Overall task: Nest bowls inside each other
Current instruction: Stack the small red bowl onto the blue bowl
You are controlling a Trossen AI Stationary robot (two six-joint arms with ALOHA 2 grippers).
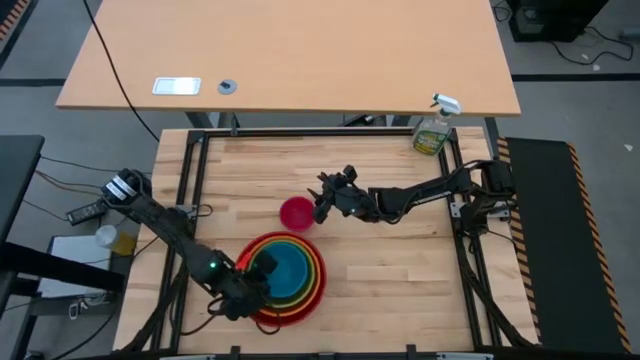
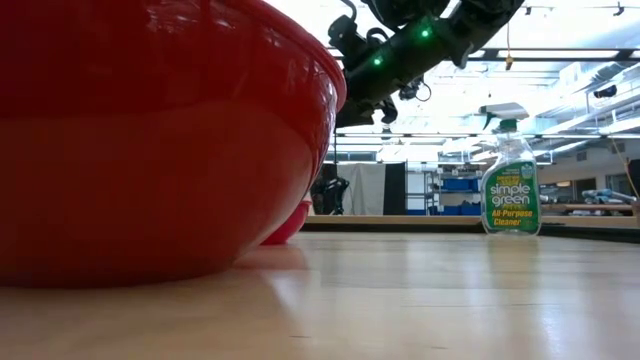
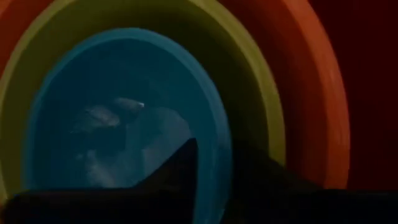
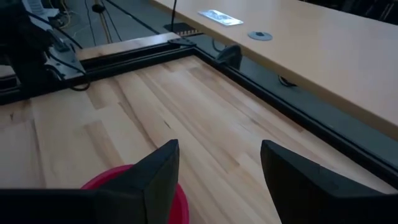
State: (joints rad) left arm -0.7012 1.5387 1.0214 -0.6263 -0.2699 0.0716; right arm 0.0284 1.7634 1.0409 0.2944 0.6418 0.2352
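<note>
Near the table's front edge stands a nest of bowls: red [image 1: 312, 300], orange [image 1: 318, 268], lime green [image 1: 308, 262] and blue [image 1: 290, 270], one inside the other. The red bowl [image 2: 150, 140] fills the left of the low view. My left gripper [image 1: 262, 266] is open over the nest's left side, pointing steeply down. The small pink bowl [image 1: 296, 213] rests upright on the wood, just beyond the nest. My right gripper [image 1: 322, 205] hangs open above that bowl's right edge [image 4: 109, 186], with nothing between its fingers. My left gripper stands astride the blue bowl's rim [image 3: 219, 168], one finger [image 3: 180, 168] inside the bowl and the other outside, over the green bowl. The fingers come from above, slanting down. Whether either finger touches the rim, I cannot tell.
A green spray bottle [image 1: 433, 128] stands at the table's far right corner [image 2: 510, 185]. A black frame rail [image 4: 267, 93] runs along the far edge, with a second wooden table [image 1: 290, 50] beyond it. Bare wood lies right of the nest and at the far left.
</note>
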